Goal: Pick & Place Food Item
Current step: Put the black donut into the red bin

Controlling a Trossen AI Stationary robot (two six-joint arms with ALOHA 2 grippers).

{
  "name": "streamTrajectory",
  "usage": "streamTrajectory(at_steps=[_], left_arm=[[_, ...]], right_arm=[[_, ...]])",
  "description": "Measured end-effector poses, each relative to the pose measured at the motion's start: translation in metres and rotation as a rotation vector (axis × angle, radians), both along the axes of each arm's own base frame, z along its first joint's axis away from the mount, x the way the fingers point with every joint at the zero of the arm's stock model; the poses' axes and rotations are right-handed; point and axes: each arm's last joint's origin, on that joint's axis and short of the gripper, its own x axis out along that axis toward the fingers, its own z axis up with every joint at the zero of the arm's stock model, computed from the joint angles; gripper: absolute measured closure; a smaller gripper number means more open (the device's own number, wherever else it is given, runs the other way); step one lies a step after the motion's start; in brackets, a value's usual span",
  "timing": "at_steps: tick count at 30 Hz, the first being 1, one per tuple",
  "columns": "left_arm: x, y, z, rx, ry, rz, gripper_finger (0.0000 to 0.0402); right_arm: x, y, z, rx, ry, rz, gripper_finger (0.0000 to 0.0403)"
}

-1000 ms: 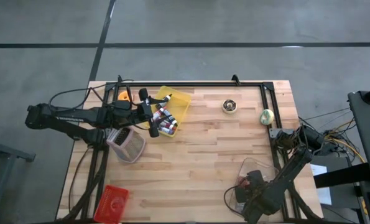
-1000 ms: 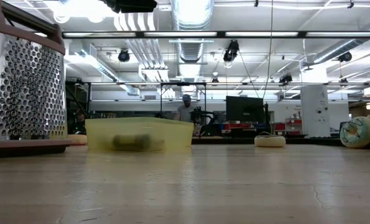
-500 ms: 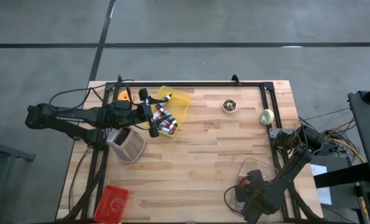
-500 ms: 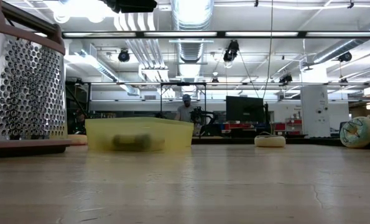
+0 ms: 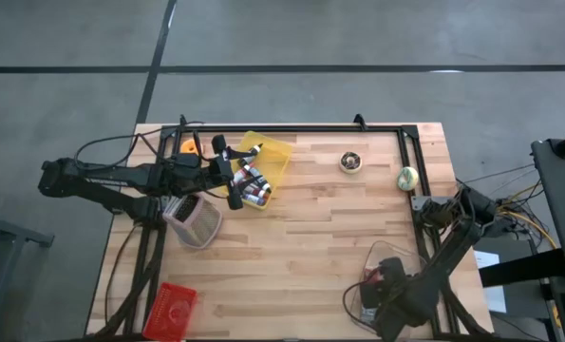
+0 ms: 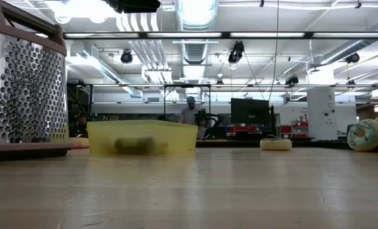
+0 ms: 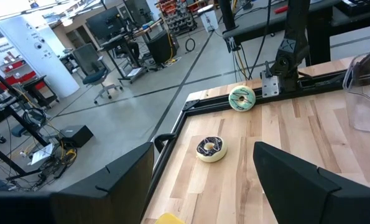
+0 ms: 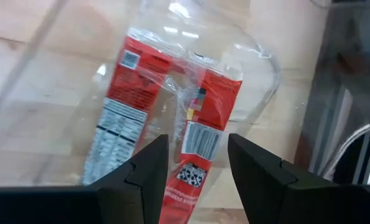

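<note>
A clear-wrapped packet with red labels [image 8: 200, 118] lies inside a clear plastic container [image 5: 388, 258] near the table's front right. My right gripper [image 5: 375, 293] points down into the container and is part open above the packet. My left gripper [image 5: 236, 182] stands open and level above the yellow bin [image 5: 268, 161] at the far left, with nothing between its fingers [image 7: 104, 186]. A chocolate donut [image 5: 350, 162] and a green donut [image 5: 407, 177] rest on the table at the far right. My right gripper has the packet's barcode end [image 8: 196, 163] below its two fingers [image 8: 144, 177], which come from above and point down. The red label shows below the gap. The rest of the packet reaches away below the fingers inside the clear container; whether it rests on the bottom I cannot tell.
A metal grater [image 5: 195, 220] lies near the left arm and stands large in the low view [image 6: 23, 83]. A red basket [image 5: 173, 309] is at the front left, an orange item [image 5: 187, 146] at the far left. A black frame rail [image 5: 301, 133] runs along the far edge.
</note>
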Motion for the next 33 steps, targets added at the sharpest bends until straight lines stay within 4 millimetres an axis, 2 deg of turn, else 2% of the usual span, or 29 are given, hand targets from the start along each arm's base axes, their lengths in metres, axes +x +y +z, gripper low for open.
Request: streamTrajectory(at_steps=[12,18,25,33], left_arm=[[0.000,0.000,0.000,0.000,0.000,0.000,0.0122],[0.000,0.000,0.000,0.000,0.000,0.000,0.0122],[0.000,0.000,0.000,0.000,0.000,0.000,0.0122],[0.000,0.000,0.000,0.000,0.000,0.000,0.0122]], right_arm=[[0.004,-0.004,0.048,-0.101,-0.098,0.101,0.0243],[0.006,-0.009,0.063,-0.124,-0.190,0.183,0.0243],[0.013,-0.031,0.078,-0.139,-0.230,0.265,0.0243],[0.034,-0.067,0.087,-0.140,-0.182,0.348,0.0243]])
